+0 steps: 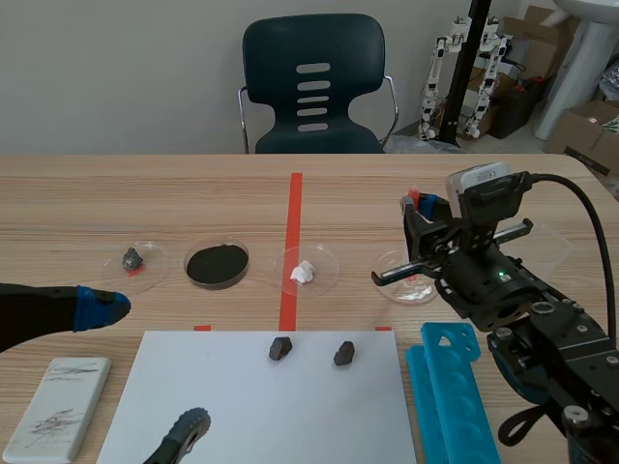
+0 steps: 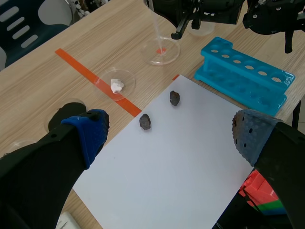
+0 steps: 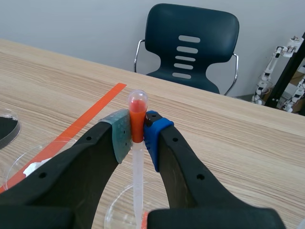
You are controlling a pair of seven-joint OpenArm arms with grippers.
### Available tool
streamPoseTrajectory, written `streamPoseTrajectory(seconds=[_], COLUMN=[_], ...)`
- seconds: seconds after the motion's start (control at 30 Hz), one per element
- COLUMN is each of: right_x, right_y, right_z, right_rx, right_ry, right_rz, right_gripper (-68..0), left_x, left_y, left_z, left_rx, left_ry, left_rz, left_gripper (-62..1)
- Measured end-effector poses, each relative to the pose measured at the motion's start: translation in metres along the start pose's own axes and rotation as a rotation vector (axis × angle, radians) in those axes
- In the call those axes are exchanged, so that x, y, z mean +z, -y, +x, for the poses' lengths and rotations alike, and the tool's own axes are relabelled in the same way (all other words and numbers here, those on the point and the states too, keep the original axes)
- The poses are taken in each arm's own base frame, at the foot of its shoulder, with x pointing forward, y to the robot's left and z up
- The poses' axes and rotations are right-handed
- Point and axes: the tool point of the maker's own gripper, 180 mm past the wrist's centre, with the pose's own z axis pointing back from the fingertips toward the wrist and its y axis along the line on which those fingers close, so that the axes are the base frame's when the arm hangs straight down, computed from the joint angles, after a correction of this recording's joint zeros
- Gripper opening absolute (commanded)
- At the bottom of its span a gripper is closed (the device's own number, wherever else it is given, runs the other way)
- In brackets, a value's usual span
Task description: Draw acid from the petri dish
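Right gripper (image 3: 137,134) was clamped on the pipette (image 3: 137,106) at its orange-red bulb, the stem running nearly upright, tip down, toward the clear petri dish (image 3: 116,210) directly beneath it. The dish thus lay straight below, so only a short vertical dip seemed needed; whether the tip already touched liquid could not be told. Left gripper (image 2: 169,136), spread wide, hung over the white sheet (image 2: 181,157), well apart from the dish.

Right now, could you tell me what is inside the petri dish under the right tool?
The pipette, held by the right tool, dips into the clear petri dish; whether liquid is there cannot be told.
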Motion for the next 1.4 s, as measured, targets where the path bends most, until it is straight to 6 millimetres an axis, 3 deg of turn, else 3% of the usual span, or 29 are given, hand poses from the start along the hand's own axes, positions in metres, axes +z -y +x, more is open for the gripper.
streamPoseTrajectory(seconds=[0.43,1.4], right_x=[0.0018,0.0044], right_y=[-0.0008,-0.0020], right_z=[0.0002,0.0000], right_rx=[-0.002,-0.005], right_ry=[0.006,0.012], right_rz=[0.001,0.001], right_gripper=[-64.1,-63.7], left_x=[0.0000,0.0000], left_y=[0.0000,0.0000], left_z=[0.0000,0.0000], left_rx=[0.000,0.000], left_ry=[0.000,0.000], left_rz=[0.000,0.000], left_gripper=[-6.7,-6.7])
